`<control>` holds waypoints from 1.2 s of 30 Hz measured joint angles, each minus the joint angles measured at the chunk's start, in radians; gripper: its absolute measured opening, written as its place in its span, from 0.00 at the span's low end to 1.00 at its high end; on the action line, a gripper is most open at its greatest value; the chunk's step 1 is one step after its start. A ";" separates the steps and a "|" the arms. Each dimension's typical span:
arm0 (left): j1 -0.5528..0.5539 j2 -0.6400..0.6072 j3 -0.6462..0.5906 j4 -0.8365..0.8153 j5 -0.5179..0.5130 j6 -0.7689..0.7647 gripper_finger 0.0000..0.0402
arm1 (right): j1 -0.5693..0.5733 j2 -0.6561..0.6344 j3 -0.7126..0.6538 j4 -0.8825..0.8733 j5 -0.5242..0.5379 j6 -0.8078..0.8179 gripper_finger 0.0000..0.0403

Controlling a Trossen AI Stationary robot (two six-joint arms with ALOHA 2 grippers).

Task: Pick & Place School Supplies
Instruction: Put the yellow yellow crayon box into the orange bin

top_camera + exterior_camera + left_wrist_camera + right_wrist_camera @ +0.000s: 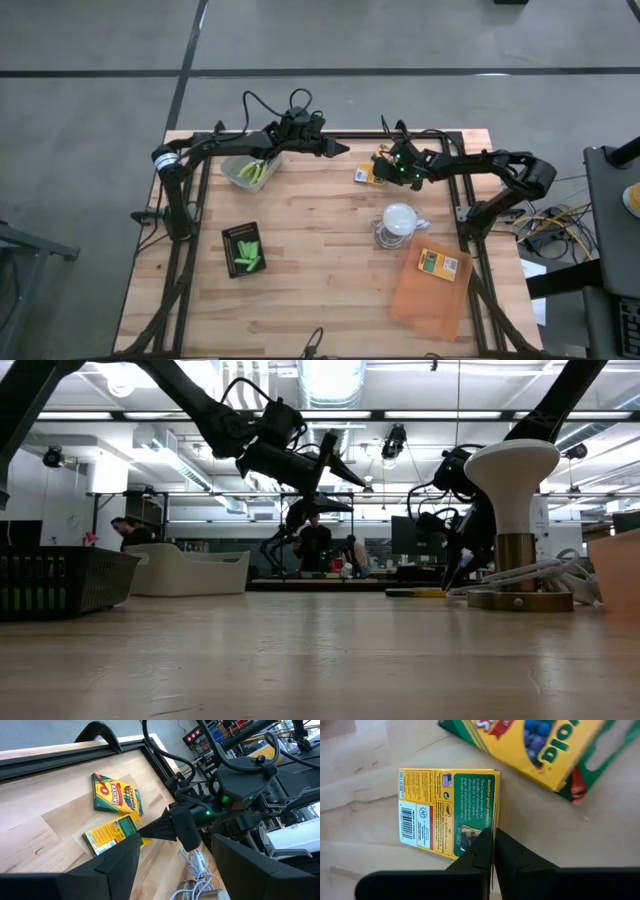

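Yellow crayon box [447, 812] lies near the wooden desk's [320, 260] far edge; both wrist views show the right gripper [492, 851] clamped together on its edge. The left gripper [335, 147] hangs apart above. A person [315, 545] stands in the room.

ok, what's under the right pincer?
The right pincer, shut, sits on the edge of a yellow crayon box lying back-up. Another crayon box lies beside it. The box's front is hidden.

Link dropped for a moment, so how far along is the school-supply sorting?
Done: some green sticks lie in the black tray. In hand: the right gripper has its jaws shut on the edge of the yellow crayon box, which lies flat on the table. Left: the face-up crayon box beside it and a third box on the orange sheet. The left gripper waits open above the table.
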 joint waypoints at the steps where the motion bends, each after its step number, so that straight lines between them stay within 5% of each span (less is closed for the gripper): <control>1: 0.000 0.000 0.000 0.000 0.000 0.000 0.63 | 0.000 -0.001 0.000 0.004 0.000 -0.016 0.02; 14: 0.003 0.000 0.000 -0.001 -0.002 0.008 0.63 | -0.001 -0.090 0.079 -0.001 0.030 -0.137 0.02; 24: 0.024 0.000 0.000 -0.005 0.013 0.241 0.63 | 0.000 -0.207 0.198 -0.100 0.029 -0.245 0.02; 36: 0.035 -0.012 0.000 -0.003 0.203 0.394 0.63 | 0.001 -0.344 0.435 -0.562 -0.002 -0.344 0.02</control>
